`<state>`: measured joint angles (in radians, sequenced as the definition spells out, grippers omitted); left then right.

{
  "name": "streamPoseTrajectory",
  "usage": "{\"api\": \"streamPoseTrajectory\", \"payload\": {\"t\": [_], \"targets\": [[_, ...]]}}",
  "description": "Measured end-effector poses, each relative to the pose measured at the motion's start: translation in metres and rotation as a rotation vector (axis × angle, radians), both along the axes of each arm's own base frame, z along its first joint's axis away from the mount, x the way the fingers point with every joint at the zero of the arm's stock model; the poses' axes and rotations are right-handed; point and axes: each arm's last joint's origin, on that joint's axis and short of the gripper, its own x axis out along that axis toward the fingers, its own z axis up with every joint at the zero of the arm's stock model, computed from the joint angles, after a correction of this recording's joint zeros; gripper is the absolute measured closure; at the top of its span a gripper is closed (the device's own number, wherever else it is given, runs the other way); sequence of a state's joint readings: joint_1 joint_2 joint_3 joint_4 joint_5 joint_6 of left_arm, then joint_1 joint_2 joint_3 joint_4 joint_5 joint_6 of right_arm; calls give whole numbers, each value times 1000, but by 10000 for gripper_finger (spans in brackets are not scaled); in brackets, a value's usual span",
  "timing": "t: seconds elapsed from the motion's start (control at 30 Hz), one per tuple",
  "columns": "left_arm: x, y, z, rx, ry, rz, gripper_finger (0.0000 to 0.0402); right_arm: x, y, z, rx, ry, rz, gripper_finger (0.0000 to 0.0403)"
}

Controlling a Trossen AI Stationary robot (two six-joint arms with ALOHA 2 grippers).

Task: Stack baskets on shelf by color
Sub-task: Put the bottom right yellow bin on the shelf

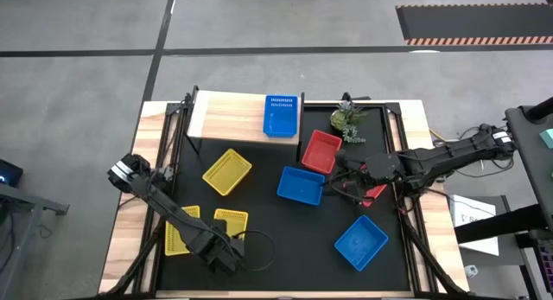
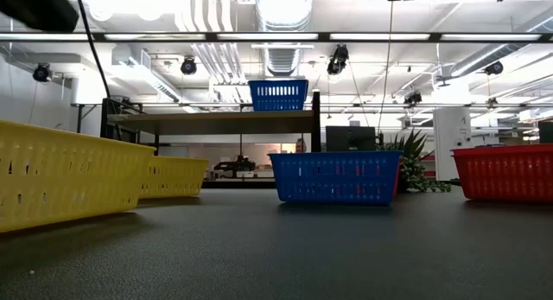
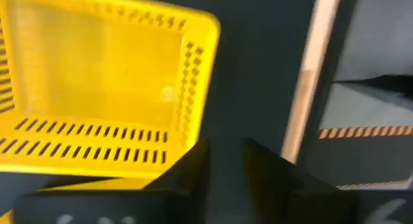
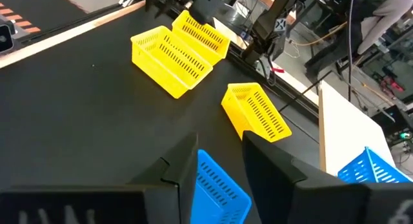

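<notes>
I see one blue basket (image 1: 281, 115) on the shelf (image 1: 226, 117), empty. Off the shelf, on the table (image 1: 285, 226), the other baskets lie empty. Left gripper (image 3: 222, 161), fingers slightly apart, holds nothing beside a yellow basket (image 3: 97, 88). Right gripper (image 4: 219, 161) hovers beside a second blue basket, not clamped.

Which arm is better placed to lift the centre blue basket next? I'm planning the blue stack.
Right, probably. The right claw hangs beside the centre blue basket, whose rim shows between its fingers, near the shelf. The left claw sits by the yellow baskets.
</notes>
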<state>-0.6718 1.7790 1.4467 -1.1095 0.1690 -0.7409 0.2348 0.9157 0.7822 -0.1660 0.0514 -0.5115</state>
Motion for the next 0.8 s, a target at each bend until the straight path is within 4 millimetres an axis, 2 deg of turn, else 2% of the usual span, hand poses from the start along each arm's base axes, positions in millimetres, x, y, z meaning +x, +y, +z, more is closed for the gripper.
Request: {"api": "streamPoseTrajectory", "payload": {"t": [0.13,0.23,0.57,0.8], "targets": [[-3,4,-12,68,-6,-24,273,0,0,0,21,4,-9,282],[-3,5,-14,112,-44,-81,260,0,0,0,29,5,-13,282],[-2,3,-29,95,-104,-109,258,0,0,0,44,8,-20,279],[0,2,-30,75,-124,-130,258,0,0,0,50,9,-23,277]]}}
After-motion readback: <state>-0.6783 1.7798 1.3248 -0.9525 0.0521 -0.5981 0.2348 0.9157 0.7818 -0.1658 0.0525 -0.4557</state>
